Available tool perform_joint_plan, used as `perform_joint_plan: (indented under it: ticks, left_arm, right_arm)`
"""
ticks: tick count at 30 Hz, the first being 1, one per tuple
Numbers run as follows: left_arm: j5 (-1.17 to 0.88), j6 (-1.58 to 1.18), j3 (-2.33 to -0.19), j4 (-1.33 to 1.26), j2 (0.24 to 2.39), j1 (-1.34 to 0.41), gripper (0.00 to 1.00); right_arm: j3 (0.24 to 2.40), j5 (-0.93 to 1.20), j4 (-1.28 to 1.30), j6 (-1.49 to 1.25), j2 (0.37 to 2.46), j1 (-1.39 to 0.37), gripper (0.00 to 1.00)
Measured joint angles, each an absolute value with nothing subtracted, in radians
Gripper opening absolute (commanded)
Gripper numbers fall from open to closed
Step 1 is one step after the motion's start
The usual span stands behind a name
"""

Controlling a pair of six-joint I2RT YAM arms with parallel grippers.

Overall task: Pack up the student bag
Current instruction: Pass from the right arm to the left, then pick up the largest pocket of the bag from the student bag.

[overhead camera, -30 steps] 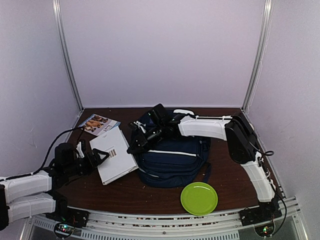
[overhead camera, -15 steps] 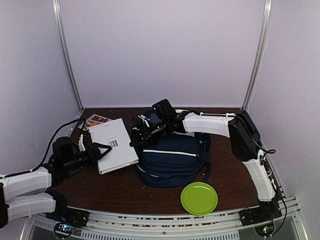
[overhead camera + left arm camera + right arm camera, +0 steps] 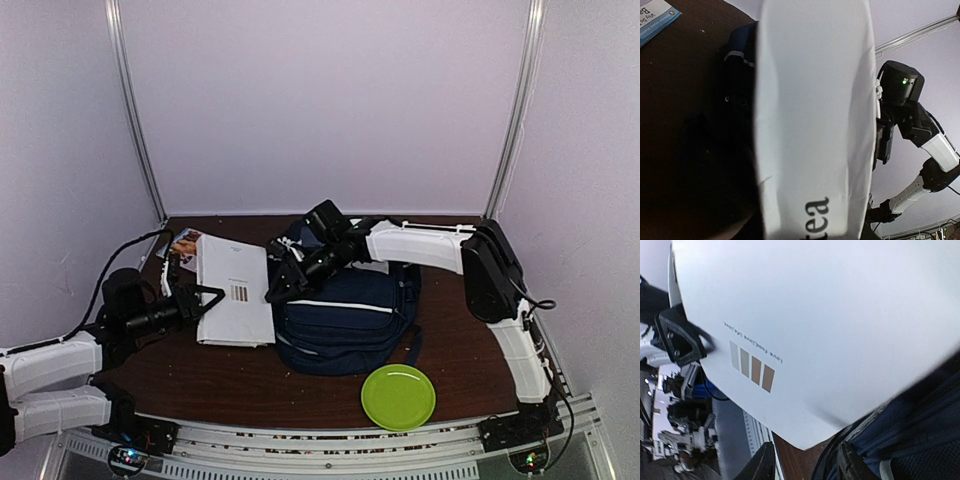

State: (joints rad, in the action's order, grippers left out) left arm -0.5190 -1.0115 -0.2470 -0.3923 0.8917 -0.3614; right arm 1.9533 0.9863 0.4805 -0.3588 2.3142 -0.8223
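The student bag (image 3: 345, 315), navy with a white stripe, lies in the middle of the table, its mouth facing left. My left gripper (image 3: 205, 297) is shut on the left edge of a white book (image 3: 235, 290) and holds it tilted, its right edge against the bag's mouth. The book (image 3: 812, 125) fills the left wrist view and hides those fingers. My right gripper (image 3: 278, 285) hovers at the bag's upper left rim. Its fingers stand apart in the right wrist view (image 3: 805, 465), nothing between them, the bag's zip edge (image 3: 920, 430) beside one and the book (image 3: 830, 315) just above.
A colourful booklet (image 3: 183, 243) lies flat at the back left, partly under the book. A lime green plate (image 3: 398, 396) sits near the front edge, in front of the bag's right part. White walls and metal posts close in the table.
My left gripper closed on the white book and raised it at the bag's mouth. My right gripper went from shut to open at the bag's rim.
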Motion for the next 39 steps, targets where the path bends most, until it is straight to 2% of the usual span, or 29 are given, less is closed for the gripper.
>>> perform_joint_plan:
  ticks: [5, 13, 16, 20, 22, 26, 32, 36, 39]
  left_arm:
    - [-0.567, -0.971, -0.302, -0.373, 0.895, -0.362, 0.40]
    - [-0.685, -0.901, -0.378, -0.350, 0.903, -0.362, 0.37]
    - [-0.710, -0.888, -0.389, -0.335, 0.903, -0.362, 0.35]
    - [-0.730, -0.883, -0.393, -0.317, 0.899, -0.362, 0.35]
    - [-0.739, -0.883, -0.394, -0.301, 0.889, -0.362, 0.34]
    - [-0.745, -0.868, -0.419, -0.216, 0.861, -0.362, 0.34]
    - [-0.751, -0.840, -0.473, -0.116, 0.824, -0.362, 0.31]
    - [-0.753, -0.834, -0.487, -0.087, 0.822, -0.362, 0.32]
    - [-0.748, -0.830, -0.487, -0.059, 0.815, -0.362, 0.33]
  right_arm:
    - [1.911, 0.934, 0.606, -0.179, 2.178, -0.804, 0.50]
    - [1.856, 0.862, 0.697, 0.027, 1.951, -0.702, 0.56]
    - [1.814, 0.829, 0.730, 0.114, 1.893, -0.674, 0.52]
    - [1.707, 0.741, 0.803, 0.293, 1.808, -0.684, 0.37]
    - [1.621, 0.699, 0.819, 0.362, 1.758, -0.694, 0.35]
    - [1.452, 0.596, 0.818, 0.464, 1.673, -0.734, 0.33]
    - [1.277, 0.419, 0.768, 0.548, 1.606, -0.888, 0.32]
    - [1.232, 0.321, 0.730, 0.571, 1.609, -0.958, 0.30]
    - [1.230, 0.264, 0.704, 0.579, 1.625, -0.980, 0.34]
